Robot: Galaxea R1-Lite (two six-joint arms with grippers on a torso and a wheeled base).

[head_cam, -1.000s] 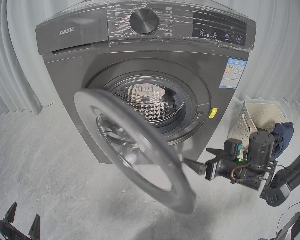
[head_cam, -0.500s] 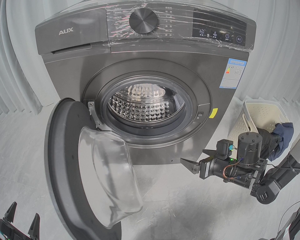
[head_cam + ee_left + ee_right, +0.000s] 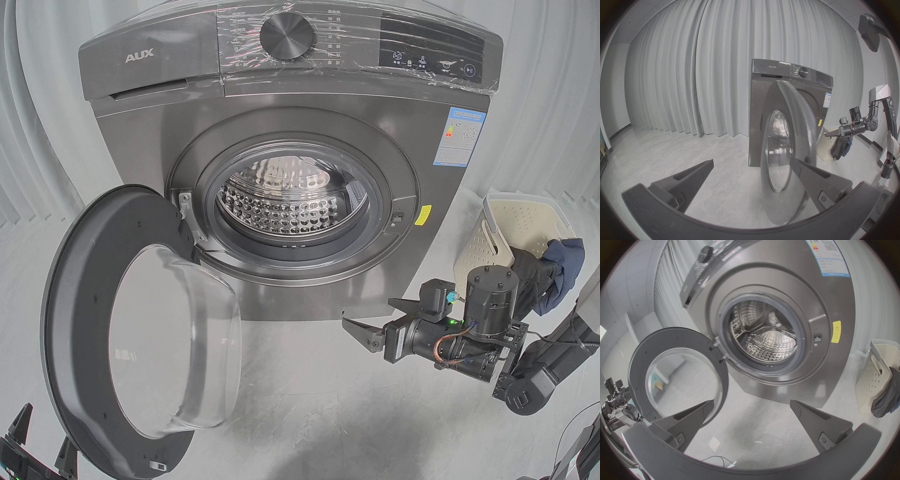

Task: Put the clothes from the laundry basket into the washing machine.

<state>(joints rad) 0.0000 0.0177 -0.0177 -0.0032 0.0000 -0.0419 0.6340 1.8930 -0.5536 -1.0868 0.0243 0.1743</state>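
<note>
Laundry run, early stage. The washing machine [image 3: 294, 112] stands w/ its door [image 3: 94, 262] swung wide open to the left. The steel drum [image 3: 284, 200] is bare inside as far as I can see.

My right claw [image 3: 367, 314] hangs low in front of the machine, near its lower right corner, spread wide & holding nothing. My left claw [image 3: 45, 426] sits low at the left, by the door's bottom edge, also spread apart & empty.

The laundry basket [image 3: 500, 219] stands on the floor [image 3: 312, 387] just right of the machine. The clothes [image 3: 562, 262], a dark bundle w/ some blue cloth, hang over its rim.

My read: the opening is done, the loading isn't. Nothing is in either claw, so every pick, carry & drop into the drum is left.

Writing:
- Brand lettering [image 3: 139, 56] sits on the top left panel.
- A blue-and-white sticker [image 3: 459, 136] is at the front's upper right, print too small for me.
- A small yellow sticker [image 3: 423, 214] is just right of the door opening.
- Icons flank the dial [image 3: 286, 36] under plastic wrap.
</note>
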